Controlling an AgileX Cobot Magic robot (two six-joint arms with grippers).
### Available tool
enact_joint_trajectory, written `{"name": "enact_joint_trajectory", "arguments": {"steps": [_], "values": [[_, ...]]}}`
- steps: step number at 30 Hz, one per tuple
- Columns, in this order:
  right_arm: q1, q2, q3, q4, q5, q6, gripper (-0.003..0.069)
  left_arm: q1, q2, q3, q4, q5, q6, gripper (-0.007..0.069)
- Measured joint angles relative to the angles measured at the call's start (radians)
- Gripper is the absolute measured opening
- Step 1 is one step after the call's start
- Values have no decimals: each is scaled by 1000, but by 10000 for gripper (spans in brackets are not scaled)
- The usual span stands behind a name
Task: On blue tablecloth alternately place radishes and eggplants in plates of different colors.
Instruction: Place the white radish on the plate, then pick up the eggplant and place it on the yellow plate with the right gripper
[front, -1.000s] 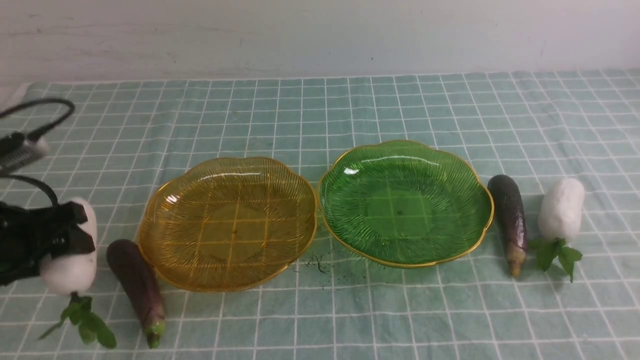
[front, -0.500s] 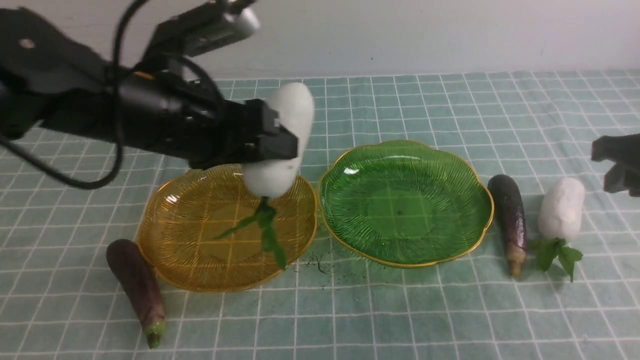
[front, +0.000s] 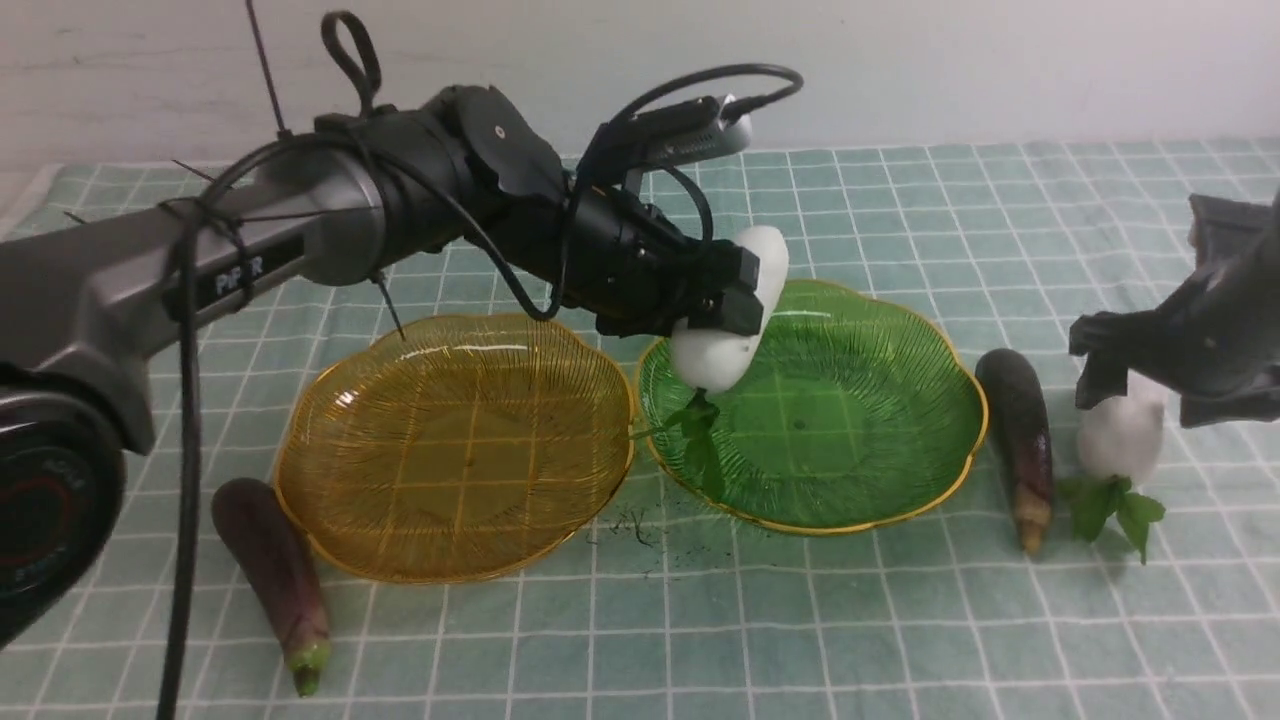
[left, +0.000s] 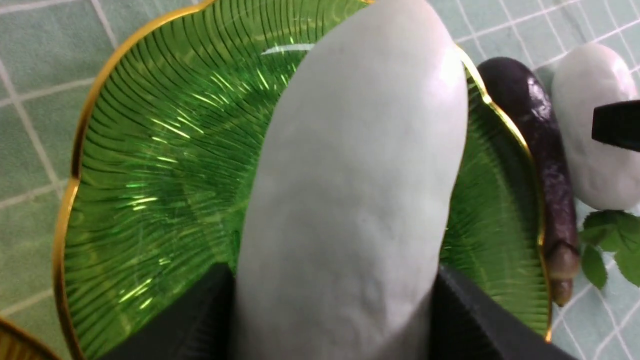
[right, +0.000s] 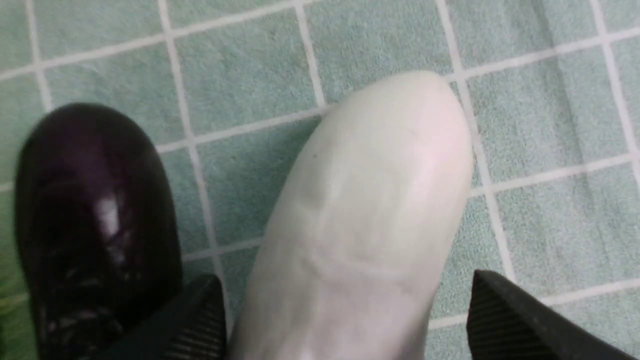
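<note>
green plate (front: 870, 450): glossy, ribbed | eggplant (front: 1018, 430): shiny | radish (front: 705, 362): matt | tablecloth (front: 900, 620): woven cloth

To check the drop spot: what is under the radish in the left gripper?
The green plate lies below the radish in the left gripper; the leaves hang near its rim. The radish covers the plate's surface right beneath.

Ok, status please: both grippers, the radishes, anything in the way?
Left gripper shut on radish, above green plate. Right gripper open around second radish on the cloth. Eggplant lies close beside it.
</note>
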Motion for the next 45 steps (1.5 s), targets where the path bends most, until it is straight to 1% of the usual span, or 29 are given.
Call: {"name": "enact_joint_trajectory", "arguments": {"steps": [2,4,5,6,7,8,11,13,15,16,17,18,19,20,22,23,24,25,26,27,29,30,31,33,35,37,40,42,45], "values": [[0,20,-2,-2,0,2,587,0,25,-14,0,0,0,427],[0,30,-3,-3,0,3,564,0,37,-18,-3,0,0,441],[0,31,-3,-7,0,3,524,0,43,-19,-6,4,0,472],[0,31,-5,-9,0,3,459,0,46,-19,-7,9,0,494],[0,30,-5,-20,0,3,443,0,46,-19,-9,13,0,523],[0,23,-5,-30,6,3,448,0,46,-19,-13,15,0,549],[0,-35,-5,-44,31,12,451,0,41,-20,-15,16,0,594],[1,-104,-5,-22,41,19,451,0,26,-20,-15,26,0,595],[17,-172,-5,35,42,10,451,5,7,-20,-15,56,-8,570],[17,-179,-5,35,41,7,451,6,4,-20,-15,56,-9,559],[37,-212,-5,84,35,-18,451,10,-8,-20,-15,79,-14,528],[70,-246,-5,152,27,-57,451,29,-46,-20,-2,128,-24,439],[75,-249,-5,162,24,-72,451,31,-51,-20,0,143,-26,411],[117,-263,-5,237,22,-132,451,70,-100,-20,27,221,-27,265],[161,-255,-5,309,24,-213,451,110,-155,-20,51,311,-27,116],[177,-241,-5,339,24,-241,451,131,-180,-20,65,350,-29,73],[201,-208,-5,395,17,-289,451,171,-224,-15,76,404,-35,34],[201,-208,-5,395,17,-289,451,176,-230,-13,77,412,-35,29],[211,-184,-5,426,13,-314,451,198,-257,-6,84,443,-37,16],[219,-135,-13,479,13,-346,451,240,-325,31,97,495,-37,0],[219,-86,-32,511,16,-358,451,270,-407,100,126,512,-36,-7],[219,-81,-35,514,17,-360,451,270,-407,100,126,512,-36,-7],[219,-36,-67,526,33,-368,451,289,-532,226,179,505,-42,-8],[219,0,-106,532,54,-379,455,310,-684,390,248,463,-77,-8],[219,22,-134,530,72,-382,474,334,-767,480,284,421,-109,-8],[219,38,-169,512,99,-386,530,375,-884,608,317,364,-162,-8],[219,43,-196,478,126,-386,577,425,-962,709,336,317,-190,-8],[219,43,-215,455,153,-386,593,443,-984,739,338,308,-194,-8],[219,43,-243,423,193,-386,595,459,-989,762,343,305,-199,-8]]}}
